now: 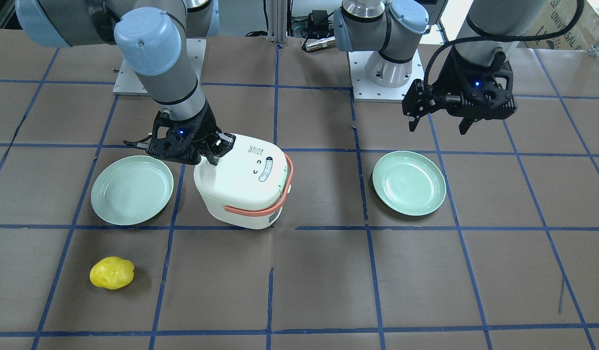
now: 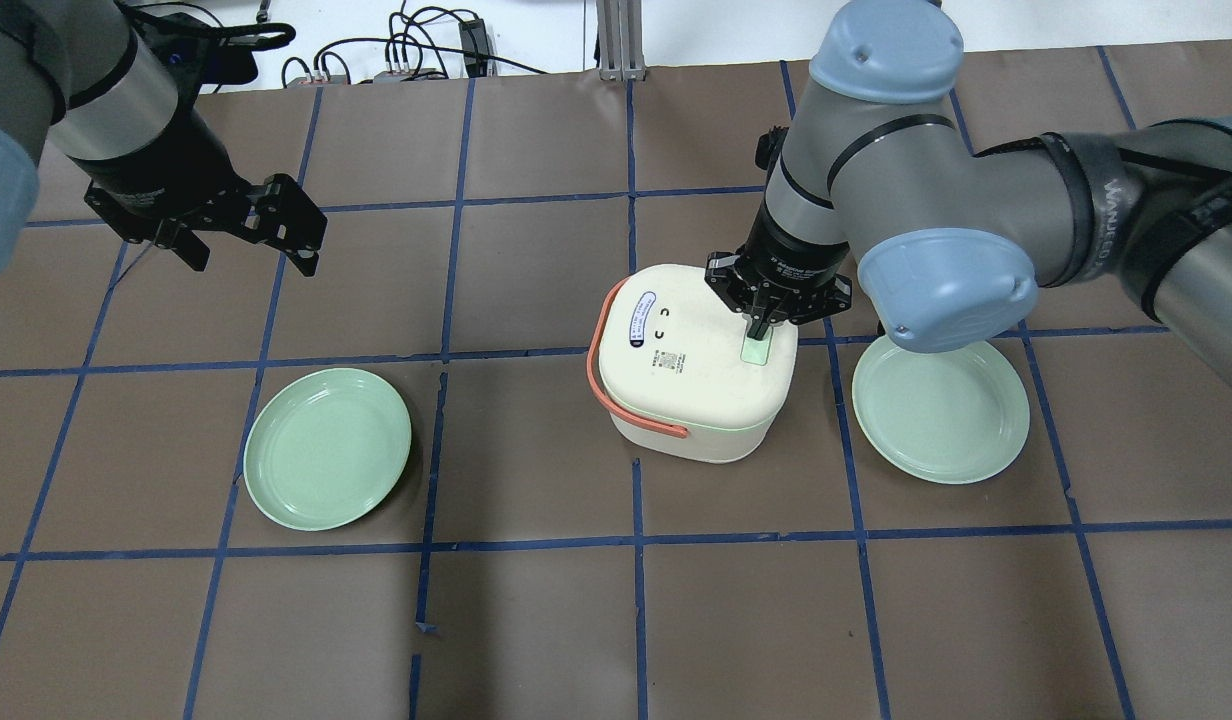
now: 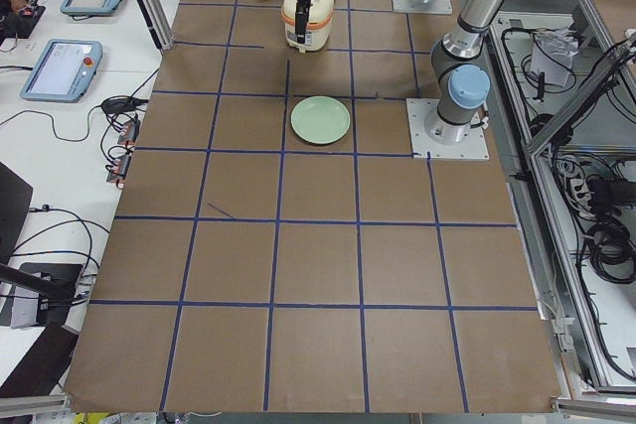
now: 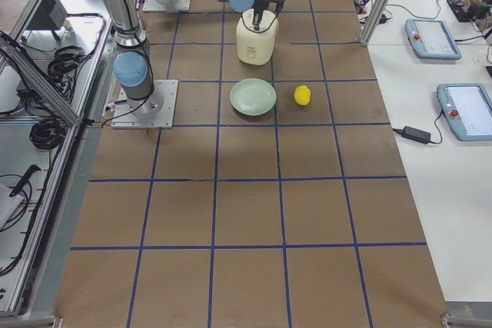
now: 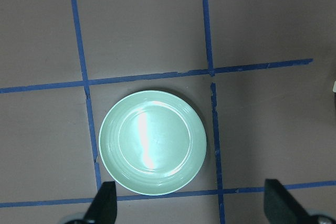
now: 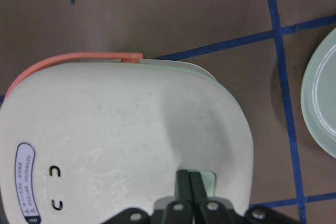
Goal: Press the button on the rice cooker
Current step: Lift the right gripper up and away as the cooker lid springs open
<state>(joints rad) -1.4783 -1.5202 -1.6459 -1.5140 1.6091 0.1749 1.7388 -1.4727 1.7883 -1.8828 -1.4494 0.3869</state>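
Jaws wide apart, the left gripper (image 2: 254,262) hung over bare brown table (image 2: 536,620), gripping nothing, and its wrist camera looked straight down on the left green plate (image 2: 328,462). Across to the middle, the white rice cooker (image 2: 676,380) sat upright on the blue tape grid between the two plates, coral handle (image 2: 601,350) swung to its left side. Right on top of it was the right gripper (image 2: 759,328), jaws pressed together, tips down on the pale green button (image 2: 755,350) at the lid's right edge. Just beside the cooker lay the right green plate (image 2: 941,408). Beyond that plate, on the operators' side, sat a yellow lumpy object (image 1: 112,272), alone.
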